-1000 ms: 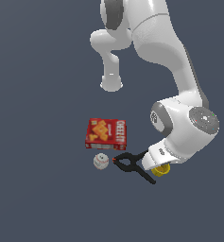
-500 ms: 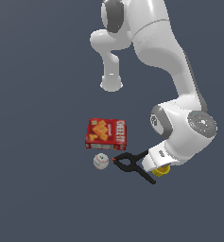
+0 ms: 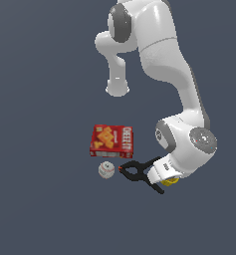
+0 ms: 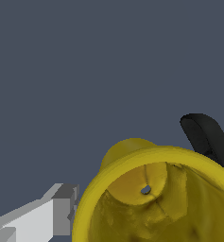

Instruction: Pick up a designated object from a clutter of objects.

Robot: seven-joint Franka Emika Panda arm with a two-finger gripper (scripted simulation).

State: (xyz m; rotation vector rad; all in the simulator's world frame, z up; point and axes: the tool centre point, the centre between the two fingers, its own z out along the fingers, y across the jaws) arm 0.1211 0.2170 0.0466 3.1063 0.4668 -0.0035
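Observation:
The designated object, a small yellow cup (image 4: 156, 198), fills the wrist view from close range, its round rim and inner bottom showing. One grey gripper finger (image 4: 61, 208) stands just outside the rim; the other finger is hidden. In the exterior view only a sliver of the yellow cup (image 3: 173, 182) shows under the white hand, with the gripper (image 3: 168, 177) low over it. The jaws look open, and nothing is held. The rest of the clutter of objects lies toward the exterior view's left.
A black spring clamp (image 3: 139, 173) with an orange tip lies right beside the cup, and its black handle (image 4: 205, 137) shows in the wrist view. A white baseball (image 3: 106, 170) and a red cracker box (image 3: 112, 140) sit further toward the exterior view's left.
The arm has sunk a little lower over the cup. The cup, clamp, baseball and box have not moved.

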